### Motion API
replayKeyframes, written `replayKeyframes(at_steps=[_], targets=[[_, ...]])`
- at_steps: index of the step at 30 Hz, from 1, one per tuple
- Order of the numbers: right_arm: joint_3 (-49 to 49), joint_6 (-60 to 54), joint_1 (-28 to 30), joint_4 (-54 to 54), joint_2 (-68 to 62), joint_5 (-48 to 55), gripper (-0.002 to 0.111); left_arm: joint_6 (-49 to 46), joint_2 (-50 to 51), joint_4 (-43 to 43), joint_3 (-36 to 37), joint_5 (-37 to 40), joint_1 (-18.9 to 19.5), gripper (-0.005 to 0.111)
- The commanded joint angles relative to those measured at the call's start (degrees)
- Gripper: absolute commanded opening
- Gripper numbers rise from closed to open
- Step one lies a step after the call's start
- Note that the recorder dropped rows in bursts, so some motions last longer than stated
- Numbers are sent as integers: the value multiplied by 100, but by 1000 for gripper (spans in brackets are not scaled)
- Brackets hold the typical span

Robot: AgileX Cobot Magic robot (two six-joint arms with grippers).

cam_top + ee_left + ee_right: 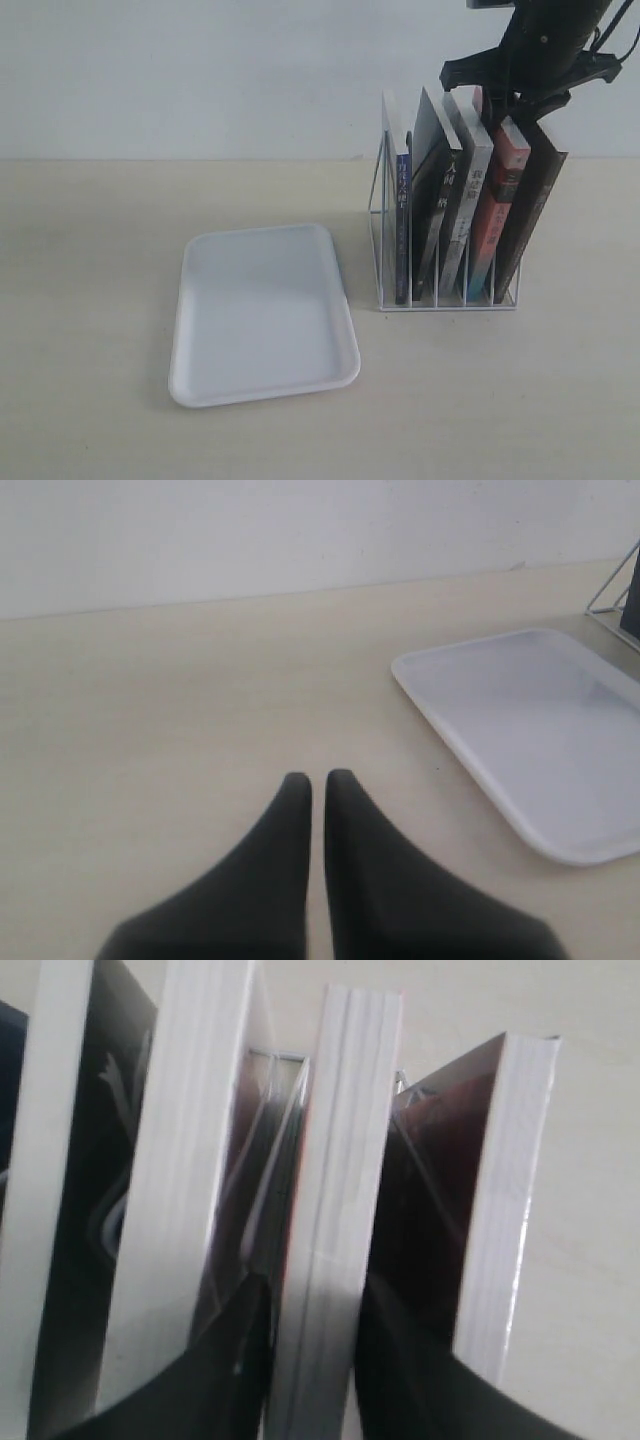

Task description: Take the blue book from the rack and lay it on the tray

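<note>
While left fingers (285,880) sit clenched, right fingers (405,1380) straddle red-orange book (335,1210) (grip unclear).

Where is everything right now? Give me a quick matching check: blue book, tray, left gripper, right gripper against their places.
1 blue book
2 tray
3 left gripper
4 right gripper

A astride a book's top edge
B rack's leftmost slot in the exterior view
C above bare table, near tray
D flat on table beside rack

Pairs: 1-B, 2-D, 3-C, 4-A
</note>
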State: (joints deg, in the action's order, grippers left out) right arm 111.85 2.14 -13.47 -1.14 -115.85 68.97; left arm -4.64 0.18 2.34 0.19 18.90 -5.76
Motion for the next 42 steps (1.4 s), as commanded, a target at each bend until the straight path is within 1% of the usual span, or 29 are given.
replayKeyframes(at_steps=[1,2,7,12,17,22,42], targets=[[27,38,33,67,31,-28,4,39,-18,-5,-19,-88,-2,5],[27,38,33,114,31,-42,0,39,-18,-5,-19,-88,-2,5],[27,73,33,174,43,-18,0,39,-18,-5,-19,-88,-2,5],[43,74,33,174,332,-160,0,39,-18,-5,-19,-88,-2,5],[548,114,33,184,567,99,0,39,-18,-5,-19,-88,-2,5],[927,186,33,184,707,99,0,39,-18,-5,-19,-88,-2,5],[903,240,33,114,720,99,0,39,-18,-5,-19,-88,-2,5]])
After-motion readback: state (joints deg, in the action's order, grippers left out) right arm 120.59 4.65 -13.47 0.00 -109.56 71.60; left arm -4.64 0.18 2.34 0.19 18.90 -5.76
